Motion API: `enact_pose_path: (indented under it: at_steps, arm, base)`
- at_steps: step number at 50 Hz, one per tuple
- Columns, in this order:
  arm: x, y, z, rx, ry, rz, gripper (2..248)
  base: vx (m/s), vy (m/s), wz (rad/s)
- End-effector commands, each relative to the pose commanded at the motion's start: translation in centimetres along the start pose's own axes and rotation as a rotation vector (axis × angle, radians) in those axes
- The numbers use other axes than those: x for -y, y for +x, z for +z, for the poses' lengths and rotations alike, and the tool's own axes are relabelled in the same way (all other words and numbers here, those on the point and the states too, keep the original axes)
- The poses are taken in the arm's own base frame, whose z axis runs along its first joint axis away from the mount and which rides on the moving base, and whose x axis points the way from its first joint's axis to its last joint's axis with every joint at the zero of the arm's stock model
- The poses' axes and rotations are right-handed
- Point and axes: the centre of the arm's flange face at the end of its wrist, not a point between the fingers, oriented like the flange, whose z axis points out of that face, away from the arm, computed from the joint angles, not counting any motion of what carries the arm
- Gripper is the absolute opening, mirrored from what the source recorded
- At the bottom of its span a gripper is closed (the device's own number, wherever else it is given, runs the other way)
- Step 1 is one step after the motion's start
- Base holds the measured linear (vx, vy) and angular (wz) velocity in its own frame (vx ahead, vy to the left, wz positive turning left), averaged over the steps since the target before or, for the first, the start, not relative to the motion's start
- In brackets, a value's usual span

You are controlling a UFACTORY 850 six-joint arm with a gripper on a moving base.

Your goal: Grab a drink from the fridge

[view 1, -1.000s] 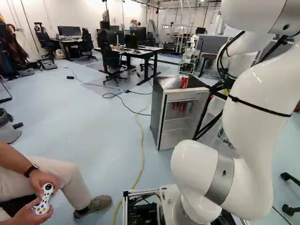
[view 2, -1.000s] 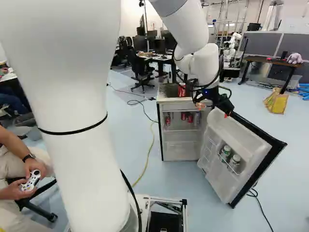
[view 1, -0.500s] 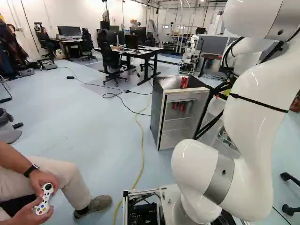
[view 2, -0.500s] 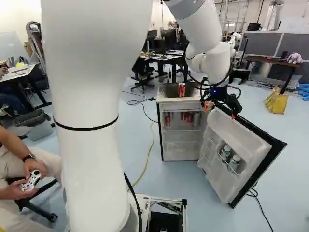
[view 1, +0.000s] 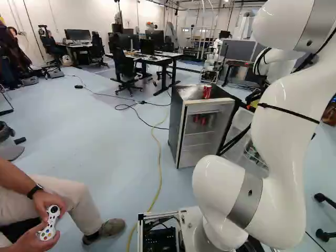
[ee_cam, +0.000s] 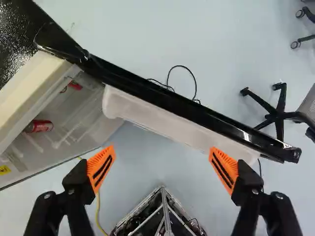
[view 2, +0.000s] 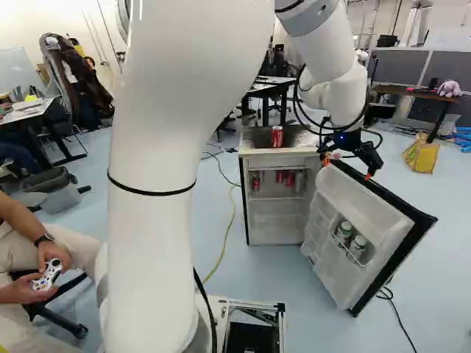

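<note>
The small fridge [view 1: 176,123] stands with its door [view 2: 372,217] swung wide. My gripper [view 2: 347,168] is at the door's top edge in the right base view. In the wrist view the gripper [ee_cam: 162,152] is open, nothing held; the door [ee_cam: 182,115] stretches ahead of the fingertips and the fridge interior lies off to one side. Inside are a red can [view 2: 255,183], another red can [view 2: 280,176] and further cans beside it. One upright red can [ee_cam: 39,126] shows from above. A red can [view 2: 277,136] stands on the fridge top. Two green-and-white containers [view 2: 358,246] sit in the door rack.
A seated person's hands [view 1: 48,220] hold a controller at the left. A yellow cable [view 1: 159,157] crosses the floor beside the fridge. Desks [view 1: 163,56] and office chairs stand farther back. Another robot [view 1: 214,60] is behind the fridge. A wheeled chair base [ee_cam: 278,113] lies beyond the door.
In the right base view my arm has swung right, carrying the gripper from near the fridge's front corner to over the open door's top edge. The base, fridge and door have stayed put.
</note>
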Motion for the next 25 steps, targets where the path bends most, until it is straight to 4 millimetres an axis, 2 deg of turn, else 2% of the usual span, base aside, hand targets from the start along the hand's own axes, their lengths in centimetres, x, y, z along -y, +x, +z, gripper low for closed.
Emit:
enact_pose_path:
  at_steps: [25]
  arm:
    - [-2.5,3.5,2.0,-0.031,-0.017,0.033,247]
  base:
    - [0.000,0.000,0.000]
